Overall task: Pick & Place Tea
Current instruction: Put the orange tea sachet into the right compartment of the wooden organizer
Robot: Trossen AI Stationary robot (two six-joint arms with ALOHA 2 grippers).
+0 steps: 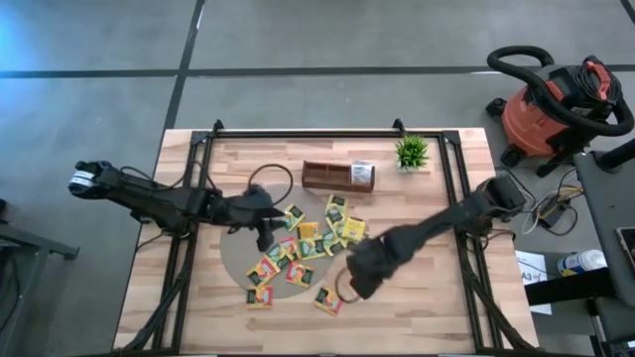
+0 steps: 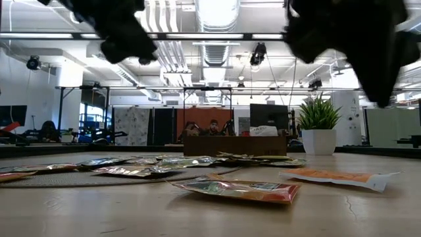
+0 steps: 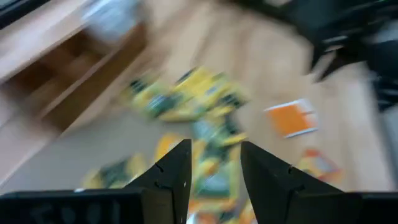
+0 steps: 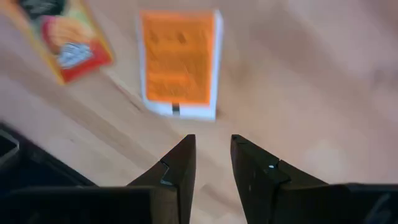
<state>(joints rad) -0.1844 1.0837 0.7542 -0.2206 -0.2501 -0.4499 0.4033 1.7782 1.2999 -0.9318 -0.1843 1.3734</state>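
Note:
Many tea sachets [image 1: 303, 243], yellow, green and orange-red, lie flat in a loose heap at mid-table, partly on a grey round mat [image 1: 238, 260]. My left gripper [image 1: 263, 236] hovers open above the heap's left part; its wrist view, blurred, shows the open fingers [image 3: 214, 168] over yellow sachets [image 3: 186, 96]. My right gripper [image 1: 349, 284] hangs open above bare wood near the heap's right near side. An orange sachet [image 4: 179, 62] lies flat just ahead of its fingertips [image 4: 212, 158], and an orange-red one [image 4: 62, 40] lies beside that. Both grippers hold nothing.
The brown wooden tray [image 1: 337, 176] stands at the far middle of the table, with the small potted plant [image 1: 412, 152] to its right. A black frame [image 1: 327, 132] borders the tabletop. In the low view two sachets [image 2: 237, 189] [image 2: 335, 176] lie nearest the camera.

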